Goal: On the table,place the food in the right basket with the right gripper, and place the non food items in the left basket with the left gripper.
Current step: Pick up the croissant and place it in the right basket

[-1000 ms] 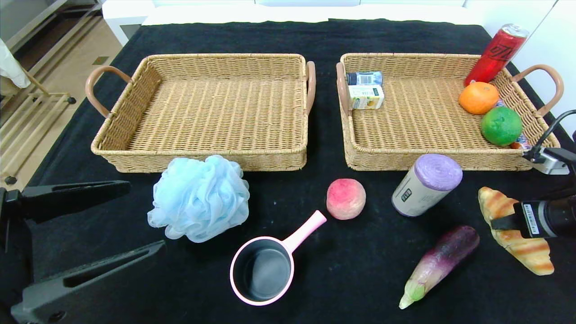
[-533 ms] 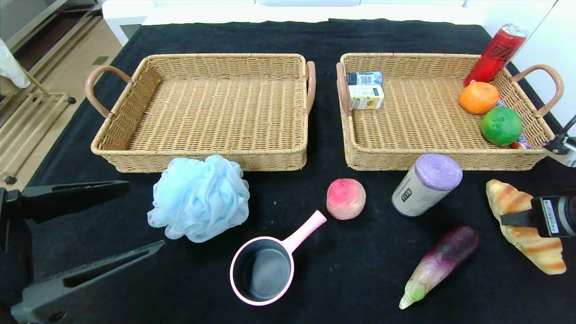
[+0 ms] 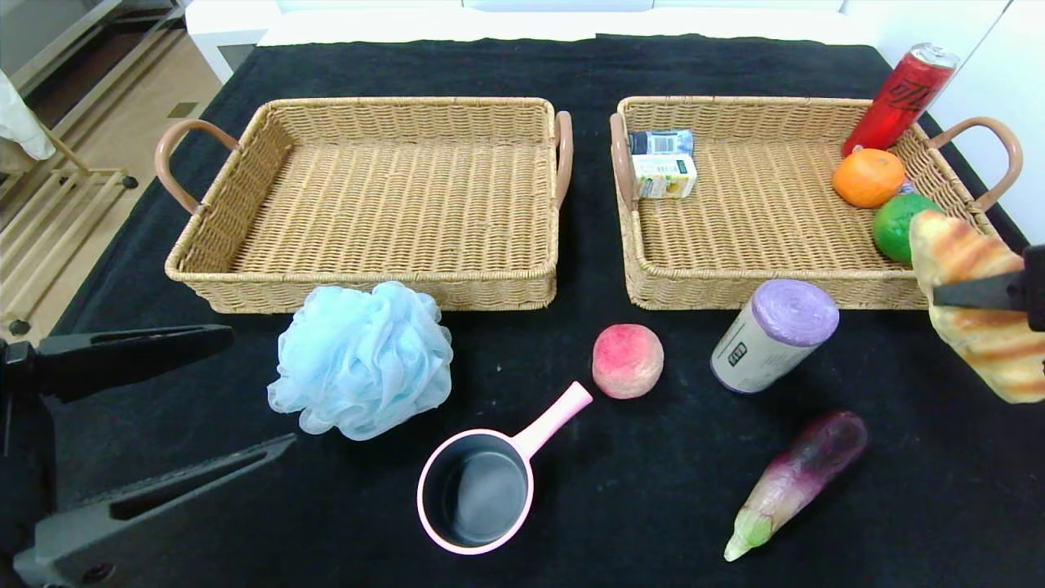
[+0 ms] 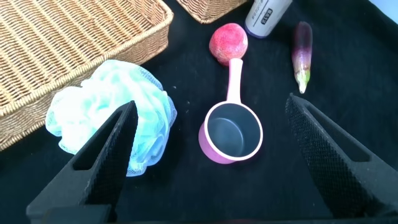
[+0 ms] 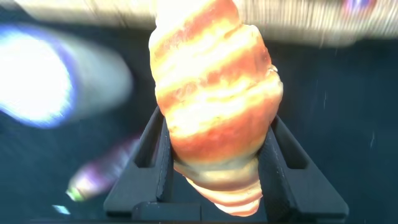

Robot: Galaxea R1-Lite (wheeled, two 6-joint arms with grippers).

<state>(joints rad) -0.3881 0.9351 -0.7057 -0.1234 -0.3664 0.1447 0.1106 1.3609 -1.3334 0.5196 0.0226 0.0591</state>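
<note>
Up comes the croissant (image 3: 976, 306), lifted off the table (image 3: 571, 457) since a second ago!
Right gripper (image 5: 214, 146) is clamped on its middle, by the right basket's (image 3: 767, 290) front right corner; left gripper (image 4: 211, 149) gapes wide beside the bath puff (image 3: 362, 358).

Your right gripper (image 3: 980, 294) is way over at the right edge of the head view, lifted off the surface, fingers (image 5: 155, 149) clamped tight on the croissant (image 3: 976, 306), one on each flank. Your left gripper (image 3: 237, 392) sits low at the near left corner, fingers (image 4: 106, 155) spread wide with nothing between them, just parked.
</note>
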